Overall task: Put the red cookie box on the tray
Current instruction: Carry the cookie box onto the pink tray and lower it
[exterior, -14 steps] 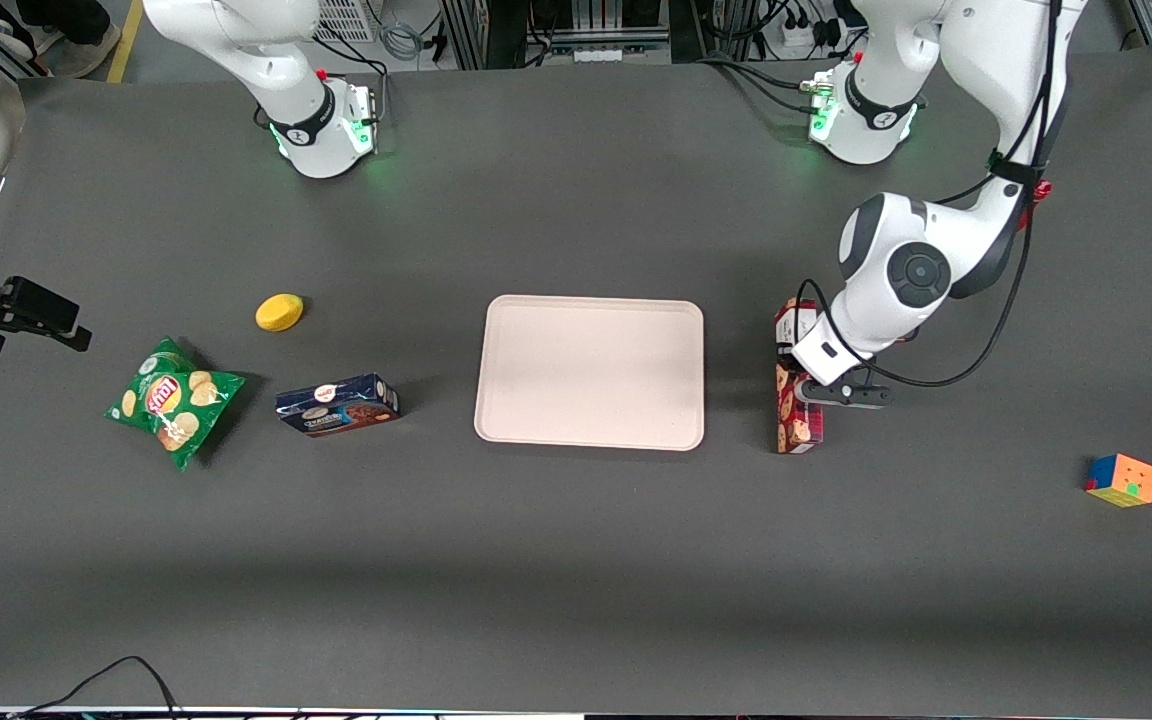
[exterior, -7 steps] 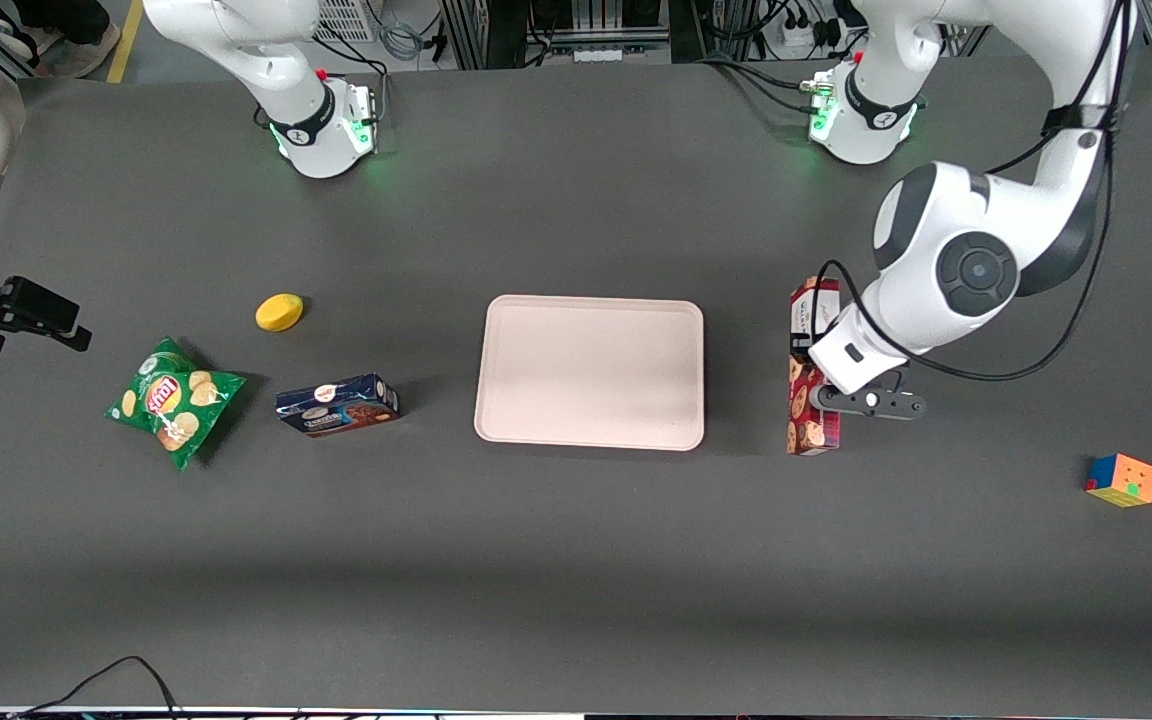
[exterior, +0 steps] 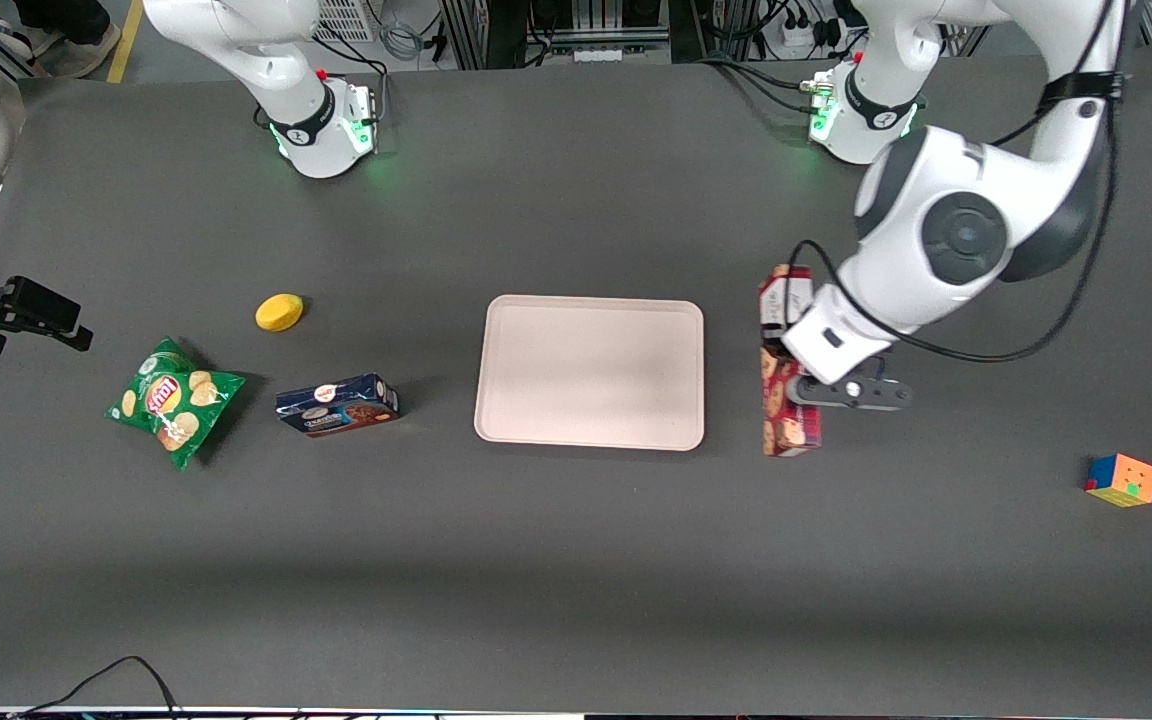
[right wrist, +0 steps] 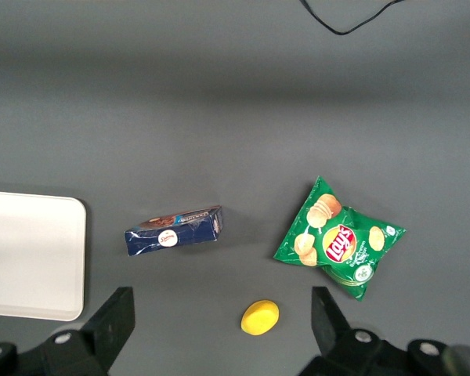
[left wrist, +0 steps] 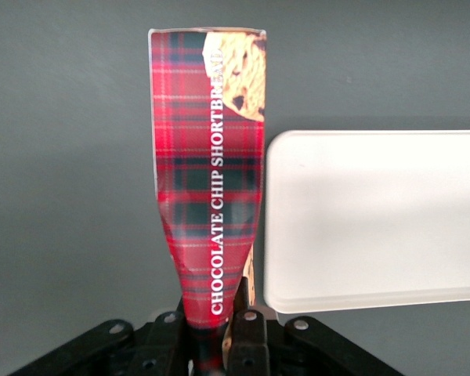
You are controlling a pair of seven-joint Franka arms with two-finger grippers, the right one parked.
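Red cookie box held beside the tray

The gripper pinches the carton's middle tight, denting it; bare table separates box and tray rim.

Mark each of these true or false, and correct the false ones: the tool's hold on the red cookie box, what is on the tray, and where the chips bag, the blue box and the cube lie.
1. The tool is shut on the red cookie box. True.
2. The red cookie box already lies on the tray. False: it is beside the tray, toward the working arm's end, and nothing lies on the tray.
3. The dark blue cookie box sits between the chips bag and the tray. True.
4. The puzzle cube is on the tray. False: it rests on the table toward the working arm's end.
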